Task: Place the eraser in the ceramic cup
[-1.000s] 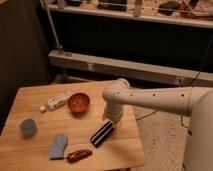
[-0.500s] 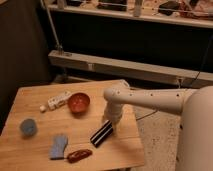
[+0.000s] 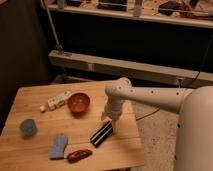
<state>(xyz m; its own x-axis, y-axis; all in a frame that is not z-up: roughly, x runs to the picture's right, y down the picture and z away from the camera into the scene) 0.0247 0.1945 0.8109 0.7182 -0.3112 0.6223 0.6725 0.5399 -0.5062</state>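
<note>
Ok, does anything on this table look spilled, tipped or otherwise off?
Nothing stands out. The eraser lies flat on the table, the ceramic cup and the bowl sit upright, and nothing has spilled. The gripper, open, hangs just over the eraser's far end.

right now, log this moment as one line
eraser: flat on table | gripper: open, low at its far end | cup: table's left side

The pincer (image 3: pixel 112 121) hangs with its fingers spread over the upper right end of the eraser (image 3: pixel 101 134), which lies flat on the wooden counter (image 3: pixel 30 155). The light-blue ceramic cup (image 3: pixel 28 127) stands well apart, near the left edge. An orange-red bowl (image 3: pixel 79 102), a white segmented bar (image 3: pixel 56 100), a blue-grey cloth (image 3: pixel 59 146) and a glossy red-brown oblong thing (image 3: pixel 79 155) also lie there.
</note>
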